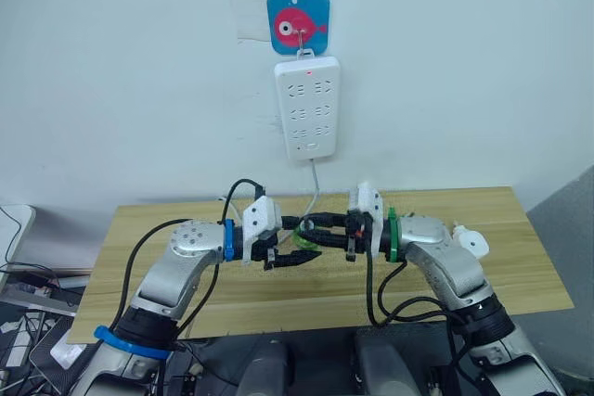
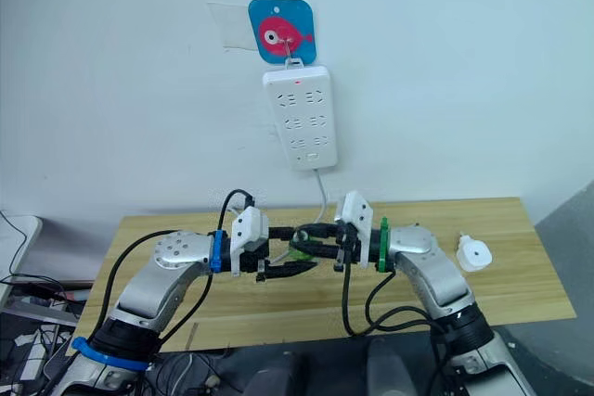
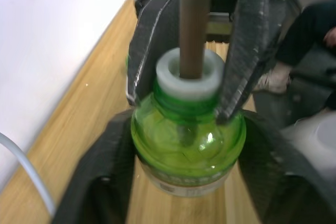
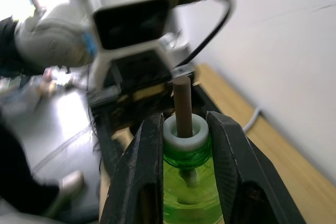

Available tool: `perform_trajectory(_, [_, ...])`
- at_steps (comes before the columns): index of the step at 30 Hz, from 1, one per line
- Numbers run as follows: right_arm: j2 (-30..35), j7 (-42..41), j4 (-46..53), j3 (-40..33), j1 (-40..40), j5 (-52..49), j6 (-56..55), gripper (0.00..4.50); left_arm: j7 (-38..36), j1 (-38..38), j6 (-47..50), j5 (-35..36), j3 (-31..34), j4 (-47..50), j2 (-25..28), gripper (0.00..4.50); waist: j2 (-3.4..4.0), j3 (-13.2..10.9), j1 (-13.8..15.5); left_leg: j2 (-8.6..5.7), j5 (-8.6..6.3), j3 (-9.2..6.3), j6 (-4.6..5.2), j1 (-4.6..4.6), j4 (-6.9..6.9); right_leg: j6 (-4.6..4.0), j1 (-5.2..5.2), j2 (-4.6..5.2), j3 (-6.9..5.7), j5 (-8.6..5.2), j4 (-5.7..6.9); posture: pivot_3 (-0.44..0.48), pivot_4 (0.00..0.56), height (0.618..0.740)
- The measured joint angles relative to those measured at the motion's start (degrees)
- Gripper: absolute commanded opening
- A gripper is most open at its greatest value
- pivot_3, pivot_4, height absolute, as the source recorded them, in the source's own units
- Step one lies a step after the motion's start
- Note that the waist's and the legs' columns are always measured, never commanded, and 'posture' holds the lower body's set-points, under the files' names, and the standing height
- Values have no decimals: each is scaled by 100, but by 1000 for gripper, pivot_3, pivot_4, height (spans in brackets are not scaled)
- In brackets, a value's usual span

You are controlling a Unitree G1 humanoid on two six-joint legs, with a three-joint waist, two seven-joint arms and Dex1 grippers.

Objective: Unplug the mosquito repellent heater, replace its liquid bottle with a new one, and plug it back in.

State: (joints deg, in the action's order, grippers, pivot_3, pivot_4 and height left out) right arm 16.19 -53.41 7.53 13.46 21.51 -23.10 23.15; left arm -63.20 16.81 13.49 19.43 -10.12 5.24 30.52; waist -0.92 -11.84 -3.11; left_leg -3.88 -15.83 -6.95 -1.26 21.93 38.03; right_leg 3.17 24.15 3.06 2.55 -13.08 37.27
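Note:
A green liquid bottle (image 3: 186,150) with a white collar and a brown wick (image 4: 182,103) hangs just above the middle of the wooden table (image 1: 520,294). My left gripper (image 1: 288,257) is opening around the bottle's round body. From the opposite side, my right gripper (image 4: 185,124) is shut on the white collar at the bottle's neck, its fingers (image 3: 144,61) flanking the wick. The mosquito repellent heater (image 1: 473,243), small, white and rounded, lies on the table beyond my right forearm, apart from both grippers and not plugged in.
A tall white power strip (image 1: 308,108) with a red light hangs on the wall from a blue fish hook (image 1: 298,21). Its cable (image 1: 314,187) drops onto the table. Cables and clutter (image 1: 23,294) sit left of the table. A person's leg and shoe (image 3: 273,80) are beside it.

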Motion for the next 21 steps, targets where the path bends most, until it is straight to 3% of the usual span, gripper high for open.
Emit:
perform_trajectory(2, [-116,365,139,-343,-88,-322,376,846,187,-57,240,221,171,163,-119,4472,0,0,-1,0,0,-1,0,0,0,0,0,1,0,0,0,-67,173,740])
perform_trajectory(6, [-604,1553,186,-1463,-160,-1383,1549,846,751,-90,368,408,426,375,-490,4500,0,0,6,0,0,-2,-1,1,0,-1,0,2,0,0,2,-72,166,740])
perform_trajectory(11, [-1254,3187,139,-2811,-68,-3229,2851,846,1343,-71,-83,142,429,426,-944,4500,1,1,12,0,1,3,-1,1,-3,-1,2,2,3,1,2,-73,160,740])
perform_trajectory(15, [-1584,4215,116,-3320,-3,-4506,3251,847,1661,-33,-587,-216,330,415,-1202,4500,3,2,-2,0,-3,6,6,1,-3,-1,1,1,5,1,2,-73,158,740])
perform_trajectory(21, [-1614,5051,121,-3396,45,-5510,3366,847,2053,58,-1101,-559,222,264,-1563,4500,7,9,-17,-1,-7,11,14,2,-2,-1,1,-1,6,1,5,-71,150,740])
